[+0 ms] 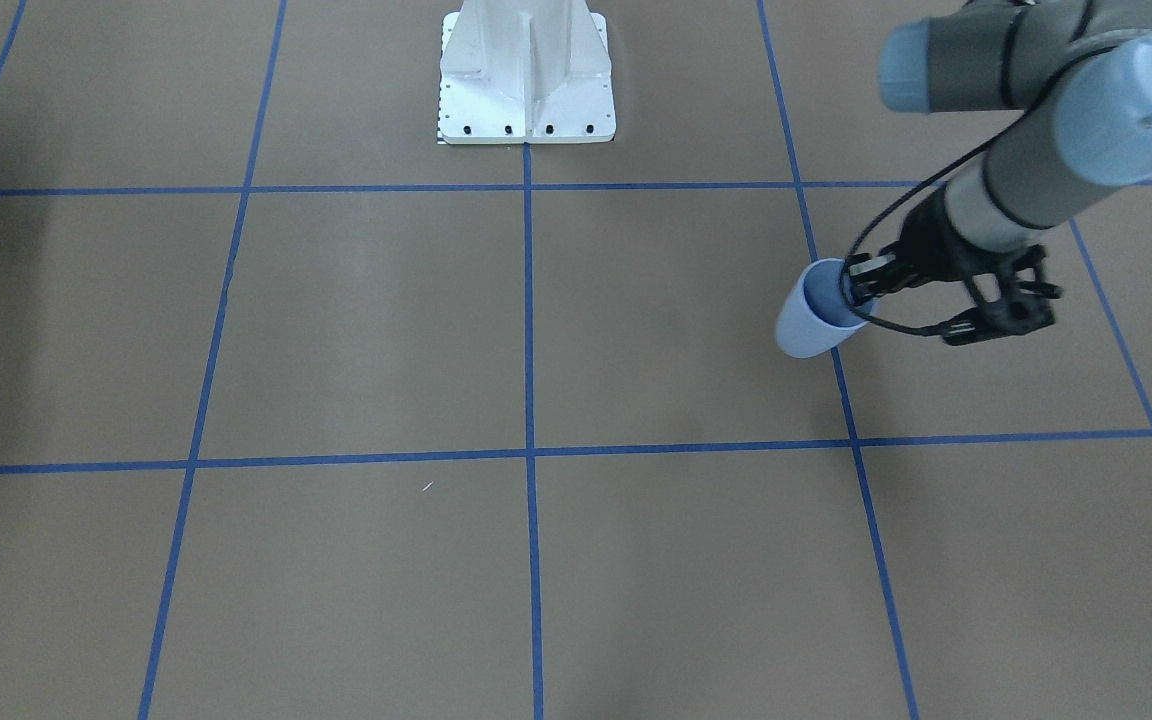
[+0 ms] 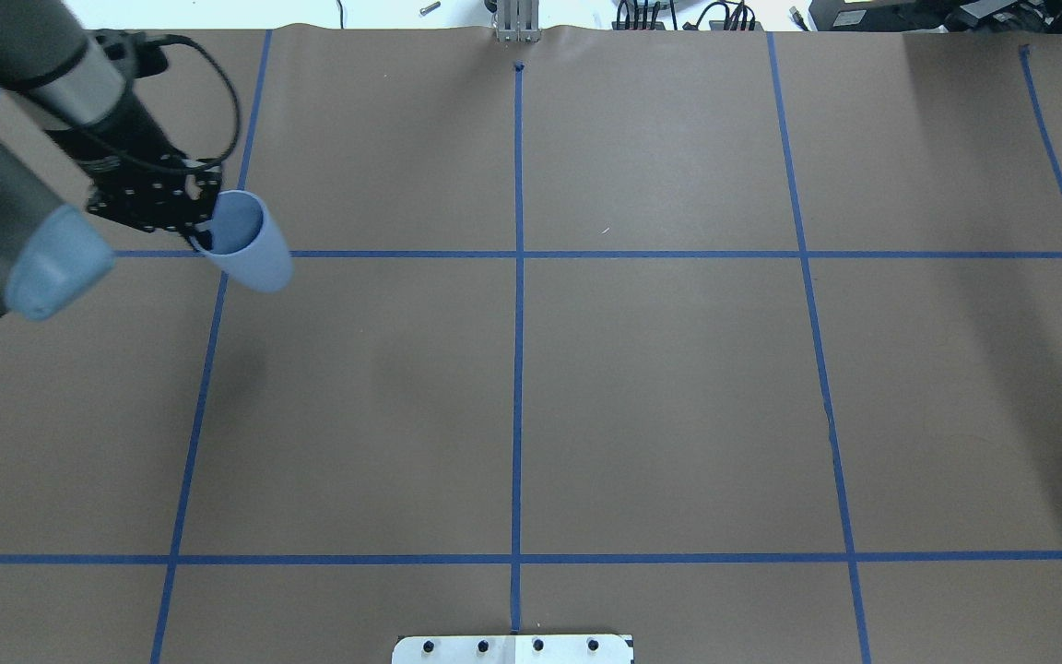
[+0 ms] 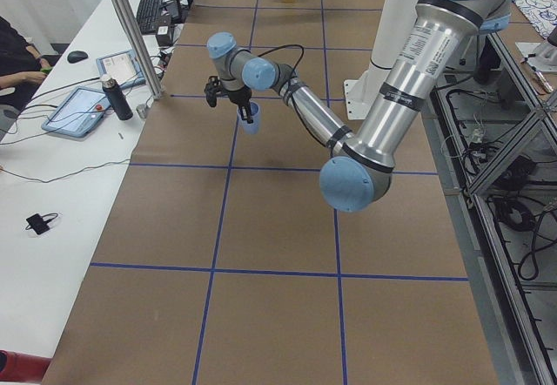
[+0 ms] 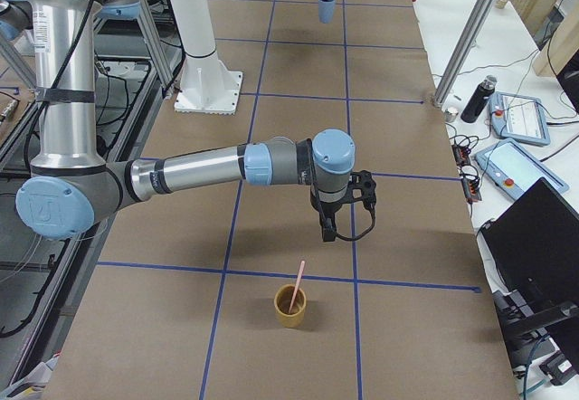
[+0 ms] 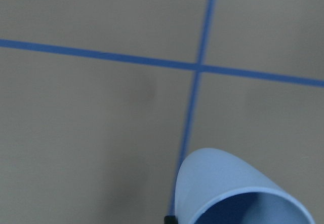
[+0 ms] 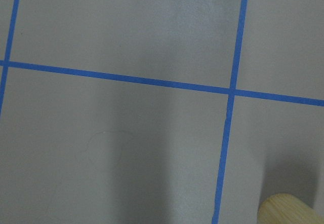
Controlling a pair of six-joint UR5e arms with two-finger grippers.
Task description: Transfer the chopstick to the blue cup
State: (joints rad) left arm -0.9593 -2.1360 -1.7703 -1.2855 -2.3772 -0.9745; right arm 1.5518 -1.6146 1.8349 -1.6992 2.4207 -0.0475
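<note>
The blue cup hangs tilted above the table on the robot's left side, and its shadow falls on the mat below. My left gripper is shut on its rim, one finger inside and one outside. The cup also shows in the overhead view, the left wrist view and both side views. A pale pink chopstick leans in a tan cup at the table's right end. My right gripper hovers just beyond that cup. I cannot tell whether it is open or shut.
The tan cup's outer side shows at the bottom right of the right wrist view. The white robot base stands at mid table edge. A tiny white fleck lies on the brown mat. Tablets and a bottle sit on the side table.
</note>
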